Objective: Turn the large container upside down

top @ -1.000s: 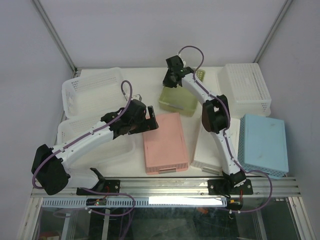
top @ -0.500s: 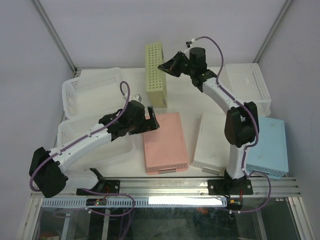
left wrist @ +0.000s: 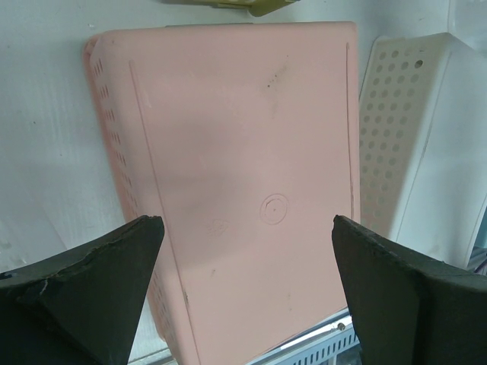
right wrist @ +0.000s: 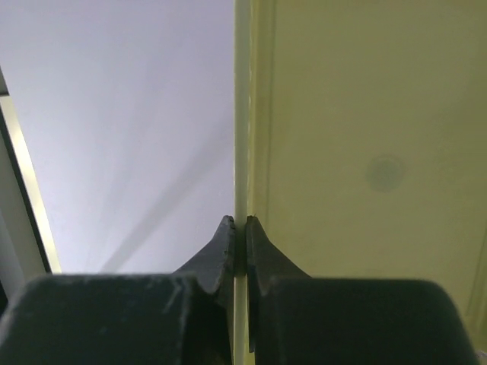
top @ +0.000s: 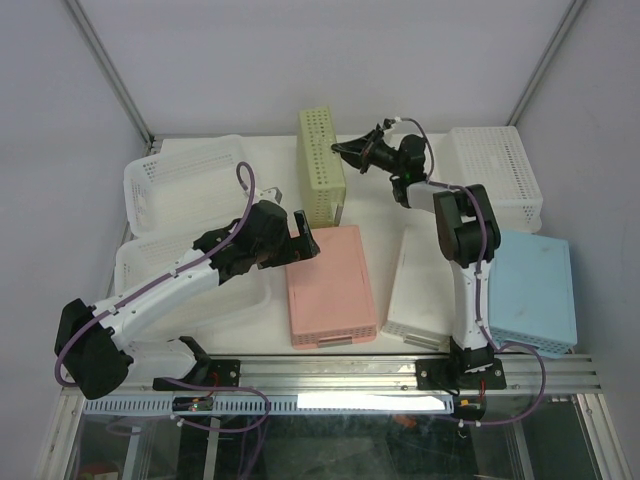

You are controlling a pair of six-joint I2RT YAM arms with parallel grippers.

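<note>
A yellow-green perforated container (top: 322, 166) stands up on its end at the back middle of the table, its lower end on the surface. My right gripper (top: 346, 150) is shut on its rim from the right. In the right wrist view the fingertips (right wrist: 242, 228) pinch the thin rim, with the container's flat wall (right wrist: 365, 152) to the right. My left gripper (top: 300, 234) is open and empty, just above the back-left part of a pink container (top: 330, 285) lying bottom up. In the left wrist view it (left wrist: 247, 228) straddles that pink base (left wrist: 236, 152).
Two white baskets (top: 185, 178) (top: 160, 268) stand at the left. A white basket (top: 492, 176) lies at the back right. A white container (top: 420, 288) and a blue one (top: 528, 288) lie bottom up at the right.
The right gripper lifted the yellow-green container from lying flat to standing on end, then shifted it slightly right as the arm folded lower. The left gripper barely moved.
</note>
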